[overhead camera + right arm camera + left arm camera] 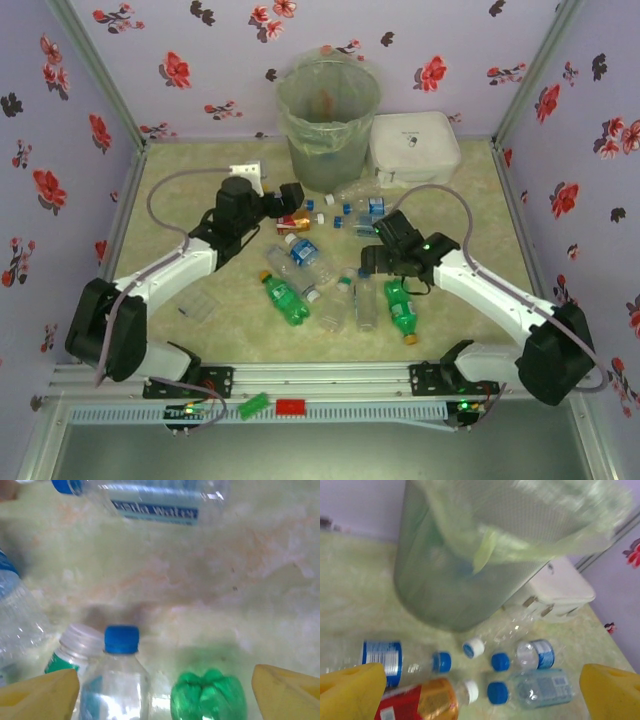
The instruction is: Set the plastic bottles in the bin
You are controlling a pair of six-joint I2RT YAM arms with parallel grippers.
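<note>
The bin is blurred and runs off the top edge, while the red-labelled bottle and the green bottle are cut by bottom edges.

Bright, even light; the bin looks motion-blurred up close.

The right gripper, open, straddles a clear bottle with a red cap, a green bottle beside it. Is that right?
Not quite: the cap is blue, not red. In the right wrist view the right gripper, open, straddles a clear bottle with a blue cap, a green bottle beside it.
</note>
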